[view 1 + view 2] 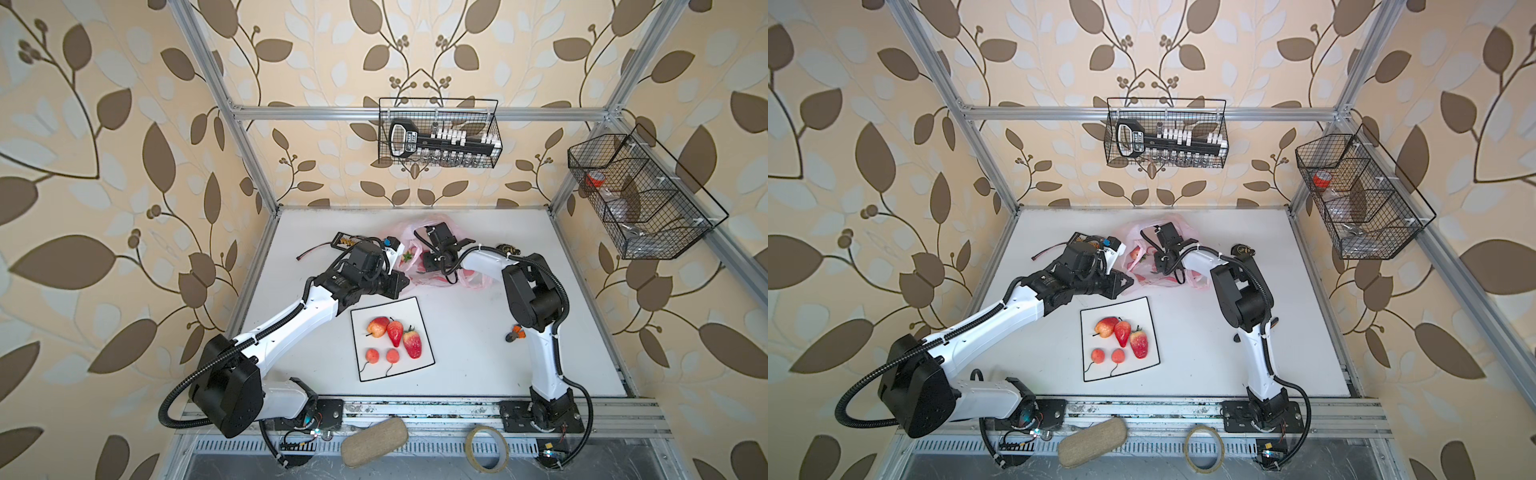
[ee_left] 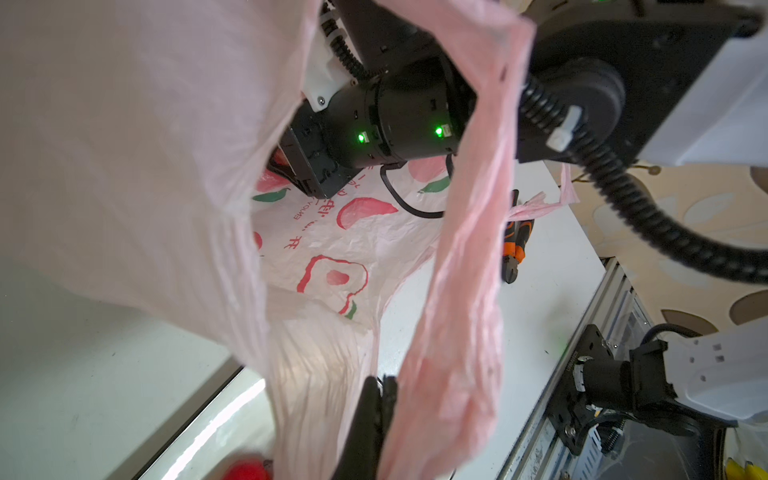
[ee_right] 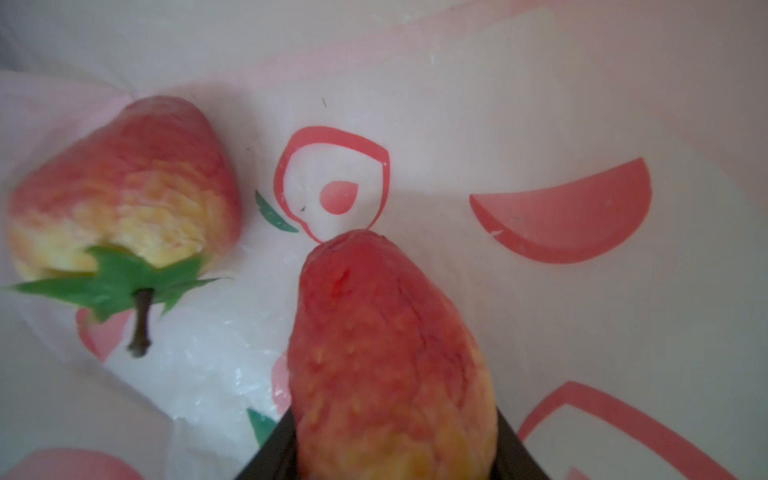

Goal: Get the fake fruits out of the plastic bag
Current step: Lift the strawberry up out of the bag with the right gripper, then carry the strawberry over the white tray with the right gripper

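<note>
The pink plastic bag point(image 1: 415, 230) point(image 1: 1133, 232) lies at the back middle of the table. My left gripper point(image 1: 405, 280) point(image 2: 380, 395) is shut on its rim, holding the mouth open. My right gripper point(image 1: 427, 266) point(image 3: 395, 440) is inside the bag, its fingers closed on a red strawberry point(image 3: 386, 353). A second strawberry point(image 3: 124, 187) point(image 1: 409, 255) with a green cap lies loose in the bag beside it. On the white mat point(image 1: 401, 306) in front lie an apple-like piece point(image 1: 378, 326), two strawberries point(image 1: 395, 332) and two small orange-red balls point(image 1: 372, 355).
Orange-handled pliers point(image 1: 515, 333) lie by the right arm. A black device with a cable point(image 1: 349, 241) sits behind the left arm. Two wire baskets point(image 1: 438, 133) hang on the frame. A tape roll point(image 1: 486, 449) and a beige pad point(image 1: 374, 442) rest beyond the front edge.
</note>
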`<action>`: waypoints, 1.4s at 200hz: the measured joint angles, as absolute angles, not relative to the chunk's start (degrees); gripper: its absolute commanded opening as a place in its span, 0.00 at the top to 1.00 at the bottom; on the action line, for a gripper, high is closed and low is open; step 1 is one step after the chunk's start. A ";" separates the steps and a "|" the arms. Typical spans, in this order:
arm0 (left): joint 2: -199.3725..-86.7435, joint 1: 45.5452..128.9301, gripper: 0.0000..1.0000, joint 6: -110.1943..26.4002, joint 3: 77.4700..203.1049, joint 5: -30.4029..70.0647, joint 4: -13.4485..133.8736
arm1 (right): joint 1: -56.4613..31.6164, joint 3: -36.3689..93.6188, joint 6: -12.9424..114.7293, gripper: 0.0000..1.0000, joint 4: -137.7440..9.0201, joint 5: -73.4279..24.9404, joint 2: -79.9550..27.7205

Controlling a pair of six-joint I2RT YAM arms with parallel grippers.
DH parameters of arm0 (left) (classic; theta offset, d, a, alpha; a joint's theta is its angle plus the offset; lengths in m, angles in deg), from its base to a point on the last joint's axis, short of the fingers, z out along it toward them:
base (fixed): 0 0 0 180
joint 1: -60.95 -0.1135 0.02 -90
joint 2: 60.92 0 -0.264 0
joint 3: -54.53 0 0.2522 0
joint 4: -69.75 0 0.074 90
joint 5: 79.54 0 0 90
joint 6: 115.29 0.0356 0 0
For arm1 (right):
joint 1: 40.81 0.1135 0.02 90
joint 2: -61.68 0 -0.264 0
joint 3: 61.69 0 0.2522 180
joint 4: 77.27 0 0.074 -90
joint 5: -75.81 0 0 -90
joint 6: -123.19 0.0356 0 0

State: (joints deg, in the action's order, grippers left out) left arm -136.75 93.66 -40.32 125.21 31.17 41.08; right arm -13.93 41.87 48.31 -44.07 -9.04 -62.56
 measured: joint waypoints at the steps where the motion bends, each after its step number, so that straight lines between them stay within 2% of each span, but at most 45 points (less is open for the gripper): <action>1: -136.75 93.66 1.00 -40.32 125.21 31.17 41.10 | -13.93 41.83 48.37 0.67 -44.09 -9.04 -62.43; 62: -137.16 93.66 1.00 -40.32 125.74 30.60 41.12 | -13.93 38.61 49.66 0.69 -46.10 -10.40 -55.66; 147: -139.94 93.64 1.00 -42.11 129.45 23.06 41.21 | -13.91 30.37 53.34 0.69 -45.62 -17.37 -46.69; 221: -146.74 93.39 1.00 -43.73 136.34 21.71 41.21 | -11.55 24.52 58.21 0.69 -45.86 -19.43 -44.62; 280: -148.42 91.21 1.00 -46.63 136.67 21.92 41.27 | -11.03 16.08 51.52 0.68 -48.73 -21.76 -28.84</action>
State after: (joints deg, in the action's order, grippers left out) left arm -148.42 91.21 -46.63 136.67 21.92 41.27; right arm -11.03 16.08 51.52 -48.73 -21.76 -28.84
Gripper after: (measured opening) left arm 0.047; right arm 0.449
